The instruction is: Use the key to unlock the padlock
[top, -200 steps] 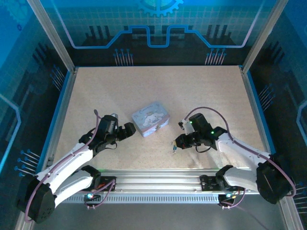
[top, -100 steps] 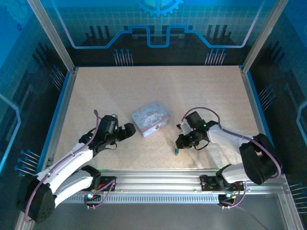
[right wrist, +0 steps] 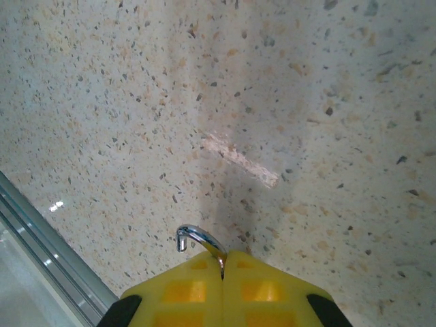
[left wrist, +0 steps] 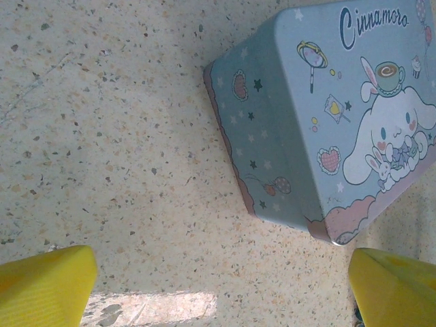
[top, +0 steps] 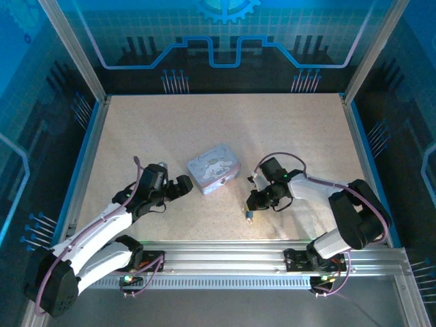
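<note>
Well, closest to us is the metal rail (top: 218, 248) along the near edge of the table (top: 204, 122). Just past it, a bit to the right, the right gripper (top: 253, 206) points down at the table. Its two yellow fingers (right wrist: 184, 289) are pressed tight together. They pinch the padlock (right wrist: 193, 231) by its thin silver loop. The loop curves out past the fingertips, and one end of it hangs free. The blue lock body is hidden, so I cannot tell how it sits. A pale scratch (right wrist: 240, 160) marks the table just beyond the loop.

Over on the left, the left gripper (top: 182, 185) sits low over the table. Its yellow fingers (left wrist: 44, 286) are spread wide apart and hold nothing.

A little farther back, between the two arms, lies the tin box (top: 214, 168). It has a white bunny picture on its lid. It is just beside the left gripper, and they do not touch.
</note>
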Tool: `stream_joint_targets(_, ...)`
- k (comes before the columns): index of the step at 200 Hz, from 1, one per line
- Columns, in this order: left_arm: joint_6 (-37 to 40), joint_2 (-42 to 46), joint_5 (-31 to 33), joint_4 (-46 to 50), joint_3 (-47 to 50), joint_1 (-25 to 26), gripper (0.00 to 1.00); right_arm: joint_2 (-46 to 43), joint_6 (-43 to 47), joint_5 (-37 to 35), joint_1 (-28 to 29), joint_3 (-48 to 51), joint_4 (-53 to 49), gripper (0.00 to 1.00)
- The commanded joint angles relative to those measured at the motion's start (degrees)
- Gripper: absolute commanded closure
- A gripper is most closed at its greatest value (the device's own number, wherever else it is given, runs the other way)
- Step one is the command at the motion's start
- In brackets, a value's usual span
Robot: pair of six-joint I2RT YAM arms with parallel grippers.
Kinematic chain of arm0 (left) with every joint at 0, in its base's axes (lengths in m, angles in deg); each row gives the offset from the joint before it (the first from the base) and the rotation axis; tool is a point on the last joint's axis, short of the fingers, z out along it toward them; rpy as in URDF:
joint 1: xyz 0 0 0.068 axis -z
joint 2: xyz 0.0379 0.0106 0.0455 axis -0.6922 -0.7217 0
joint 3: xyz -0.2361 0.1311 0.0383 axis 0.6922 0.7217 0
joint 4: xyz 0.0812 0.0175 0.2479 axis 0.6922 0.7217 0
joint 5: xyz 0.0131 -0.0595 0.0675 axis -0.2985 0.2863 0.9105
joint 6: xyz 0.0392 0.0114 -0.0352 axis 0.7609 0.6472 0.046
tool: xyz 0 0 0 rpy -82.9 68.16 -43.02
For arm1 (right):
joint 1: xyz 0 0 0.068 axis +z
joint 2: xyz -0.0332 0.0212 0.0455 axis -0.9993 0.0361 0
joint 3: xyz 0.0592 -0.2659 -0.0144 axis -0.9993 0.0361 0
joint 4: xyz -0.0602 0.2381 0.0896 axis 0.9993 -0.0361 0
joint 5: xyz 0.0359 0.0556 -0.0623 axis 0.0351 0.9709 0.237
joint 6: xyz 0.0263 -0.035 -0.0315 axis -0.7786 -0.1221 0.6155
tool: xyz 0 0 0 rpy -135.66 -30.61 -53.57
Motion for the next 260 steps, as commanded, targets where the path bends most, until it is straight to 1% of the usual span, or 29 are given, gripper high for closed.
stream_joint_targets(1, 0.25, -0.32, 0.37, 0.95, 0.62, -0.52, 0.04, 0.8, 0.62, 1.18, -0.8, -1.06, 0.54, 0.94)
stream_joint_targets(29, 0.12, -0.15, 0.24, 1.17, 0.71, -0.57, 0.03, 0.42, 0.6, 1.11, -0.8, -0.97, 0.82, 0.91)
stream_joint_targets(48, -0.08, 0.2, 0.24, 1.25, 0.71, -0.56, 0.03, -0.2, 0.63, 0.89, -0.82, -0.72, 0.84, 0.85)
stream_joint_targets(97, -0.24, 0.87, 0.24, 1.89, 0.62, -0.54, 0.03, -3.88, 0.66, -0.46, -1.08, -0.34, 0.73, 0.77)
stream_joint_targets(142, -0.44, 1.44, 0.54, 2.4, 0.01, -0.59, 0.03, -10.96, 1.65, -3.29, -2.07, 0.26, -0.47, 0.74)
stream_joint_targets(164, 0.25, 1.83, 1.65, 2.94, -0.17, -0.6, 0.03, -16.04, 3.26, -6.49, -2.94, 0.73, -0.81, 0.72)
stream_joint_targets(195, 1.85, 2.56, 4.64, 5.17, -1.25, -1.4, 0.01, -23.63, 5.55, -11.96, -6.1, 1.31, -0.38, 0.66)
stream_joint_targets(219, 4.86, 3.19, 7.45, 6.42, -2.67, -2.42, 0.01, -28.82, 6.56, -13.66, -10.28, 2.14, 1.55, 0.62)
stream_joint_targets(249, 9.59, 3.25, 10.62, 7.21, -5.11, -4.65, 0.01, -33.57, 8.25, -15.24, -16.02, 2.72, 3.99, 0.54)
stream_joint_targets(260, 11.88, 3.23, 11.73, 6.91, -5.98, -5.48, 0.01, -34.92, 8.91, -16.25, -17.62, 2.96, 4.92, 0.48)
